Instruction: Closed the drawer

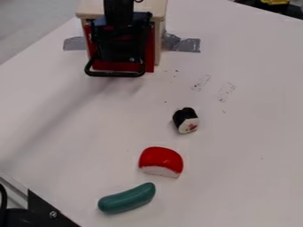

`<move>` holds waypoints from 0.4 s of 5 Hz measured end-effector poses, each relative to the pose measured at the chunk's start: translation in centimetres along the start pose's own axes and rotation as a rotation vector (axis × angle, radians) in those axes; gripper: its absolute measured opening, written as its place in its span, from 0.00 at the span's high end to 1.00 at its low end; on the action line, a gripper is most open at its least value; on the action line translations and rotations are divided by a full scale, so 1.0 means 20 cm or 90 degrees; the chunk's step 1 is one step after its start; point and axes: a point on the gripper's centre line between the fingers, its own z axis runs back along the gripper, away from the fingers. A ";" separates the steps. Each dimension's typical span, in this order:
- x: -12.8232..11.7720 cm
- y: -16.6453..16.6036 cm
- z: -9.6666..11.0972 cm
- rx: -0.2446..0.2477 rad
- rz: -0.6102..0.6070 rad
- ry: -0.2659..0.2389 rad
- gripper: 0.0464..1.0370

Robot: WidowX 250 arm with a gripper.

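The black gripper (121, 46) hangs at the upper left, over the front of a small light wooden cabinet (91, 8). It covers the middle of the red drawer (150, 53), whose red edges show on both sides and below. I cannot tell whether the gripper touches the drawer, or how far the drawer stands out of the cabinet. A black loop handle (116, 74) shows at the drawer's lower front edge, just below the gripper.
Grey tape (188, 45) lies beside the cabinet on the white table (237, 146). A black-and-white sushi piece (186, 120), a red-and-white piece (161, 161) and a dark green toy vegetable (127, 198) lie farther forward. Black hardware (50, 212) is at lower left.
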 end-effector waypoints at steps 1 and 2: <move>0.03 -0.02 0.00 0.003 0.001 -0.003 0.04; 0.04 -0.03 0.00 0.003 -0.004 -0.010 0.04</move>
